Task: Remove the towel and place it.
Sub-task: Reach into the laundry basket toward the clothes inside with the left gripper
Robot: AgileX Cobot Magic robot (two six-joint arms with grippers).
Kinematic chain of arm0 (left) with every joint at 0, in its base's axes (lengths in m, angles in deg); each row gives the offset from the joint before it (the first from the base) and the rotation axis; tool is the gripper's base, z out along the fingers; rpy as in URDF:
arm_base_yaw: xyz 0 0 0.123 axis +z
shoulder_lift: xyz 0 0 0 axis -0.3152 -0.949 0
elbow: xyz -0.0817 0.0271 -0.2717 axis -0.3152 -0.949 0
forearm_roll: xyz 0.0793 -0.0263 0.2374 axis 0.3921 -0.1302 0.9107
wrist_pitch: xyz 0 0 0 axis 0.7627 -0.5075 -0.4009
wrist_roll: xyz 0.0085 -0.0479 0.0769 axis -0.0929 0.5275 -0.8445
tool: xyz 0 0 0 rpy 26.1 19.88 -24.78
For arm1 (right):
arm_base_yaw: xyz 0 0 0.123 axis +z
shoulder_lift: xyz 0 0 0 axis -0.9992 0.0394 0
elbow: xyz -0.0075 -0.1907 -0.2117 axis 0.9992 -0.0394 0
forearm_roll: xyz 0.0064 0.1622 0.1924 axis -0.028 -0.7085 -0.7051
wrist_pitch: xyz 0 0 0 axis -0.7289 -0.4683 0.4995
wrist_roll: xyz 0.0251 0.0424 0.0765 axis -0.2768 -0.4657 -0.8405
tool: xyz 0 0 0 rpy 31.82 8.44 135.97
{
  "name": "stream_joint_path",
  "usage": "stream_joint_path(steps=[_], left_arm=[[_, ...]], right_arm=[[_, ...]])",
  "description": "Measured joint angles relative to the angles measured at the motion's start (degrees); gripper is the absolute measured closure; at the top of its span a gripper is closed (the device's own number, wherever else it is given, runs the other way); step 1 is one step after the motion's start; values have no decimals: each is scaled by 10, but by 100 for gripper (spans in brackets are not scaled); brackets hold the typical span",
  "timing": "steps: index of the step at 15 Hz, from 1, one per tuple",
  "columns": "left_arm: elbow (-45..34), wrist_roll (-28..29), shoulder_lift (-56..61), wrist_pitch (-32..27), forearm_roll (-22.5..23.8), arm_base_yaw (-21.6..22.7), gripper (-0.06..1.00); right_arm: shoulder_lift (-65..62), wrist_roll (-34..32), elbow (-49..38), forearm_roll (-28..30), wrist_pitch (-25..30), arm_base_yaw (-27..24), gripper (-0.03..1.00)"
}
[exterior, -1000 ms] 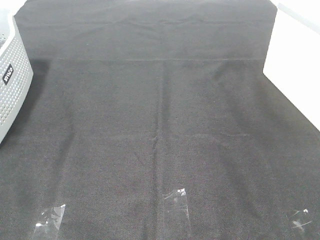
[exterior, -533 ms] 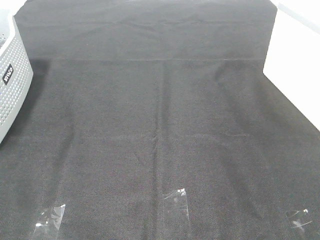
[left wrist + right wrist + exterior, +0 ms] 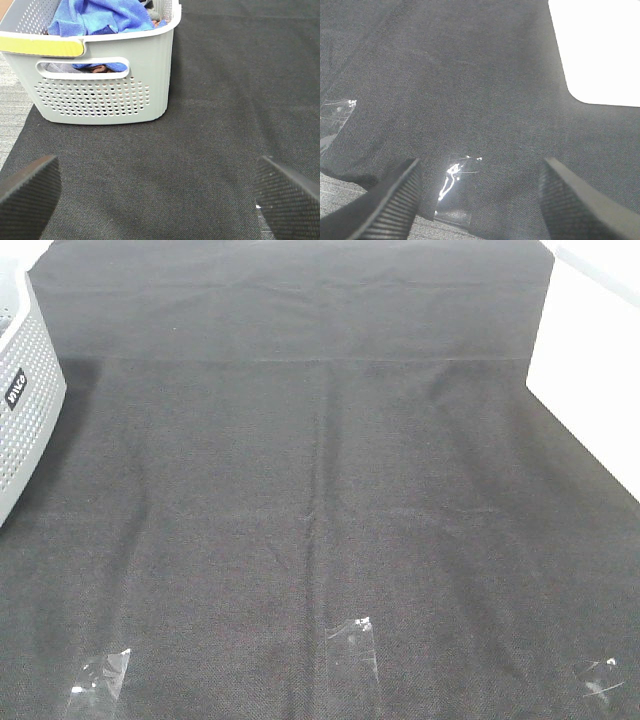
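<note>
The task looks to be at its very start. The towel [image 3: 100, 17] lies bunched in the basket [image 3: 100, 95], heaped above the rim, and a fold of it shows through the handle slot. Neither arm has touched it.

The left jaws stand as wide as they go, with nothing between them, poised over the black cloth [image 3: 320, 490] and facing the basket's end wall. The right jaws are also well apart and empty, hanging above the cloth's near edge by a patch of clear tape [image 3: 452, 180].

From the high camera only a slice of the basket [image 3: 25, 390] shows, at about nine to ten o'clock, and the towel is hidden there. More clear tape [image 3: 352, 635] sits at six o'clock, with other pieces at seven and five. Bare white worktop [image 3: 600, 370] shows at two to three o'clock.

I judge the next move falls to the left arm: rise over the rim, come down into the heap, and close on a raised fold of blue pile alone. Brownish and grey fabrics lie beside and under it, so a shallow pinch seems wiser.

The towel is fuzzy, soft and limp — likely to drape and trail when lifted. The basket is rigid grey plastic, perforated in neat rows, with rounded corners and a yellow strip on its rim. The cloth is a matte, finely woven sheet with faint creases.
</note>
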Motion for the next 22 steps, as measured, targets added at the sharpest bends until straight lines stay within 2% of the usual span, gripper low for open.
stream_joint_path(steps=[18, 22], left_arm=[[0, -1, 0, 0, 0, 0, -5], [0, -21, 0, 0, 0, 0, -5]], right_arm=[[0, 0, 0, 0, 0, 0, 31], [0, 0, 0, 0, 0, 0, 31]])
